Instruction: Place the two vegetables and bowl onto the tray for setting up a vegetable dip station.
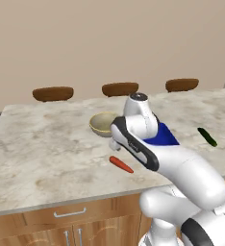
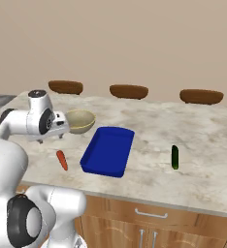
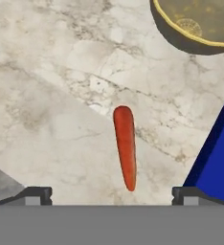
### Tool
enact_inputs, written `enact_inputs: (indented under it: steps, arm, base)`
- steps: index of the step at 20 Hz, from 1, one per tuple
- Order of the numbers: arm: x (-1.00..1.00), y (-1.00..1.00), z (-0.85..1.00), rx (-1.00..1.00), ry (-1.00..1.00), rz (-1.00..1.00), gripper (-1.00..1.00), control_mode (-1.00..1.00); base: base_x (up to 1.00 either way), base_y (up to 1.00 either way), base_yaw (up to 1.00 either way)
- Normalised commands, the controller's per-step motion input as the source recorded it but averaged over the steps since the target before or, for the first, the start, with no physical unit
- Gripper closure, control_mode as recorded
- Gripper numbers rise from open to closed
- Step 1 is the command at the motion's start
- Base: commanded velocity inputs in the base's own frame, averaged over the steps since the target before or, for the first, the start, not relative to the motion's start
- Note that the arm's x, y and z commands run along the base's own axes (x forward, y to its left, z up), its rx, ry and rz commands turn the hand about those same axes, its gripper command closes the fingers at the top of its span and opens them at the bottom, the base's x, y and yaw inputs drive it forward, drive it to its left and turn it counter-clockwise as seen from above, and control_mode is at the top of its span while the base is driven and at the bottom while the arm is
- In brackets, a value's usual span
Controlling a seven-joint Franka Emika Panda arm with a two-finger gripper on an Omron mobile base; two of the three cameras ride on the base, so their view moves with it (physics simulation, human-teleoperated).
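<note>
We have the counter (image 2: 193,131) as the work surface, marble-look, hard and flat, so anything round can roll on it. The tray (image 2: 108,151) sits near the front edge, shallow with a low rim; nothing on it yet, it looks rigid and easy to drop things into. The bowl (image 2: 80,121) stands upright just beyond the tray's far left corner, apart from it; we judge it stiff and light, best taken by pinching the thin rim, since the body looks too wide for the jaws. The cucumber (image 2: 174,157) lies well apart to the right of the tray; smooth skin, probably slippery. The carrot (image 3: 125,146) lies on the counter just left of the tray, directly below the gripper (image 3: 111,194), roughly centred between the fingertips. Jaws are fully open, holding nothing. Carrot looks firm, light, tapered: we'd grip across the thicker half, near mid-length, so it doesn't squirt out toward the tip.
</note>
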Motion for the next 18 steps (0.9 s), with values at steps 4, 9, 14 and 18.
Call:
enact_inputs:
  steps: [4, 9, 14, 18]
  arm:
    - [0.33, 0.02, -0.36, 0.0, 0.0, 0.0, -1.0, -1.0]
    - [0.16, 0.0, -0.44, 0.0, 0.0, 0.0, -1.0, -1.0]
    - [0.03, 0.0, -0.54, 0.0, 0.0, 0.0, -1.0, -1.0]
    - [0.08, 0.0, -0.39, 0.0, 0.0, 0.0, -1.0, -1.0]
  base:
    - [0.0, 0.0, 0.0]
    - [0.0, 0.0, 0.0]
    - [0.0, 0.0, 0.0]
    - [0.0, 0.0, 0.0]
